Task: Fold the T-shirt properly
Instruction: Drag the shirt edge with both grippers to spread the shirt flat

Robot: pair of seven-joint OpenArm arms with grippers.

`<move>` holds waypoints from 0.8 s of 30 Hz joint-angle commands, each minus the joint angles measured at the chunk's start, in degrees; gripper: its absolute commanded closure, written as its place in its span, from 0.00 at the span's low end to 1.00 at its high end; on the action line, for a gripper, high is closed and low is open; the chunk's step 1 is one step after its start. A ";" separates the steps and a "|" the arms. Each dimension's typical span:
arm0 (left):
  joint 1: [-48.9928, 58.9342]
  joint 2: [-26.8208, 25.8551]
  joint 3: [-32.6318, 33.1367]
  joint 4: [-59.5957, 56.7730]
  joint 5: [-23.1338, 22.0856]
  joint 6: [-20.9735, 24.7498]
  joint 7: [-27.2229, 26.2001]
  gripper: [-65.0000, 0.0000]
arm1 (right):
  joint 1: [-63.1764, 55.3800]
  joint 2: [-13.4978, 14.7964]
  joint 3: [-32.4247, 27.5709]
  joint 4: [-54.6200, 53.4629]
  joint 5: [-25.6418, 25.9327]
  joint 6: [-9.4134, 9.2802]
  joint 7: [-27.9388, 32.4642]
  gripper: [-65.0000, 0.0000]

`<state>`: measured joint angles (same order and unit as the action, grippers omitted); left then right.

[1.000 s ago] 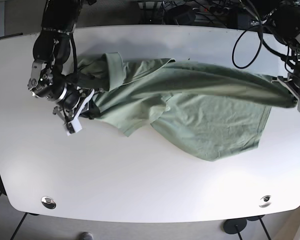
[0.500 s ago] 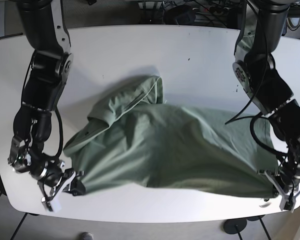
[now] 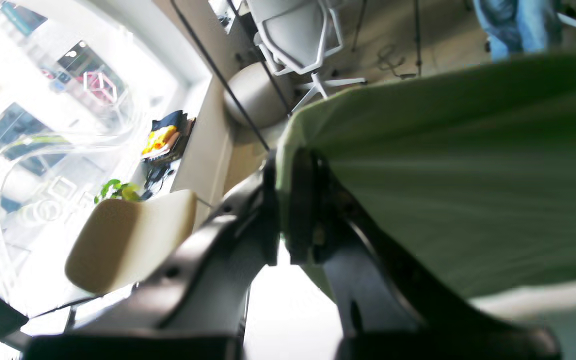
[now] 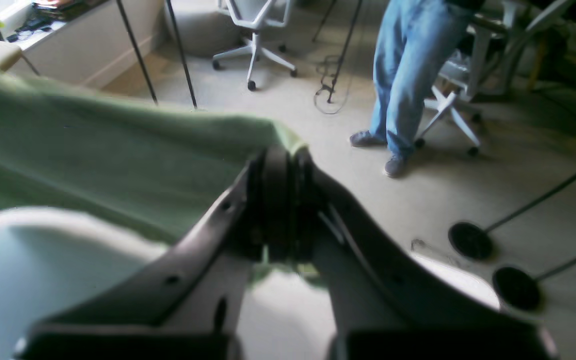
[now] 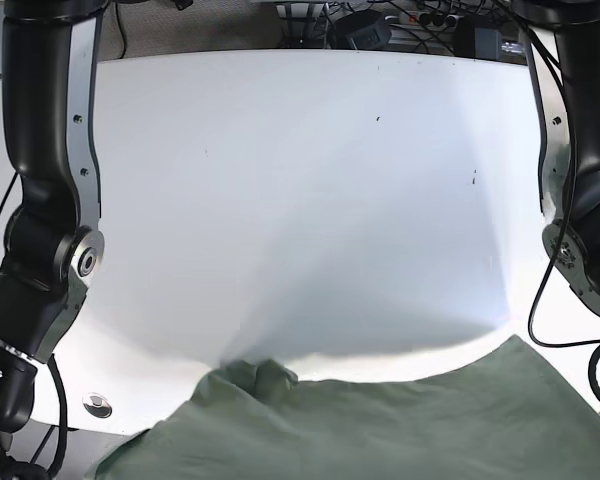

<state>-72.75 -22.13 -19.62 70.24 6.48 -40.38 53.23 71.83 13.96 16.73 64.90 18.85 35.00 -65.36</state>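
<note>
The green T-shirt (image 5: pixel 380 425) is stretched in the air above the front edge of the white table (image 5: pixel 300 200), with a bunched lump near its left middle. Both arms run down the table's sides, and both grippers are out of the base view, past its bottom edge. In the left wrist view my left gripper (image 3: pixel 290 210) is shut on an edge of the T-shirt (image 3: pixel 443 175), which is pulled taut to the right. In the right wrist view my right gripper (image 4: pixel 280 210) is shut on a corner of the T-shirt (image 4: pixel 93 155), which stretches away to the left.
A person in blue jeans (image 4: pixel 408 75) stands on the floor beyond the table, near office chairs (image 4: pixel 253 25). Stand bases and cables (image 4: pixel 470 240) lie on the floor. A beige chair (image 3: pixel 128 240) is close to the left arm. Cables (image 5: pixel 380 25) lie behind the table's back edge.
Both arms have lifted the T-shirt off the table, up and toward its front edge. The grippers have risen out of the base view, and most of the tabletop is now bare.
</note>
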 commanded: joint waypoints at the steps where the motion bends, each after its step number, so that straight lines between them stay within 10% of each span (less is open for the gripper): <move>1: -0.08 -1.12 -0.30 4.27 -0.11 0.38 -1.14 0.99 | -1.81 0.42 0.28 4.41 1.50 0.12 -0.70 0.98; 7: 28.66 -2.53 -7.42 19.83 -0.72 0.38 -0.09 0.99 | -31.70 1.91 2.30 21.29 11.17 -0.50 -1.49 0.98; 13: 57.06 1.51 -17.53 25.81 -11.71 0.38 -0.18 0.99 | -55.35 1.30 5.99 25.95 12.05 0.03 0.79 0.98; 24: 79.92 10.66 -26.23 31.08 -13.47 0.38 -0.35 0.99 | -78.82 -0.11 8.89 35.18 12.14 0.12 3.25 0.97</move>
<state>7.77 -10.50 -45.74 99.98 -6.70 -40.49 53.95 -7.86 12.97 25.41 98.72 30.28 34.81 -63.20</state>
